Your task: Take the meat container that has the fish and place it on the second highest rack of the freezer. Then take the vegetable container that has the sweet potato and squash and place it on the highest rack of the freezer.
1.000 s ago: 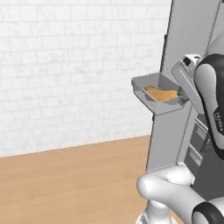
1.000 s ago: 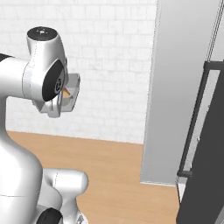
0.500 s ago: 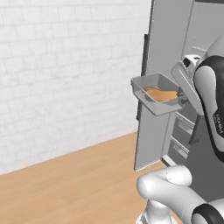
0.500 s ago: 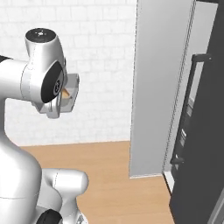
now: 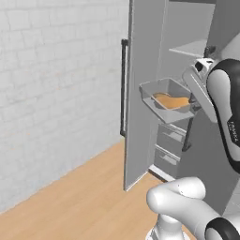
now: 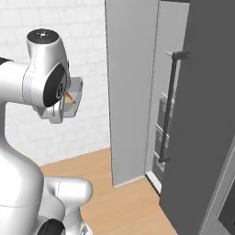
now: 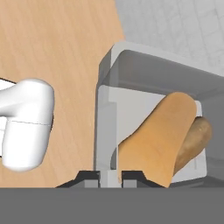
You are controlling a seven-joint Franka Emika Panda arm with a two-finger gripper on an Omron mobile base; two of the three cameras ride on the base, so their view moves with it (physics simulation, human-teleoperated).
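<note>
In the left base view, the shallow grey vegetable tray (image 5: pixel 165 96) with orange-tan sweet potato and squash (image 5: pixel 172 101) hung at centre right, before the open grey freezer (image 5: pixel 187 70). In the hand view, the pincer (image 7: pixel 111 177) was closed on the tray's near wall at bottom centre. I think the tray should be kept level and brought up to the pale top shelf (image 5: pixel 190 48).

Light was even and bright, flat as rendered scenes are, with no glare. Shadows were faint; the freezer (image 5: pixel 187 70) interior at 1 o'clock stayed dimmer. Edges looked slightly soft throughout, undistorted.
</note>
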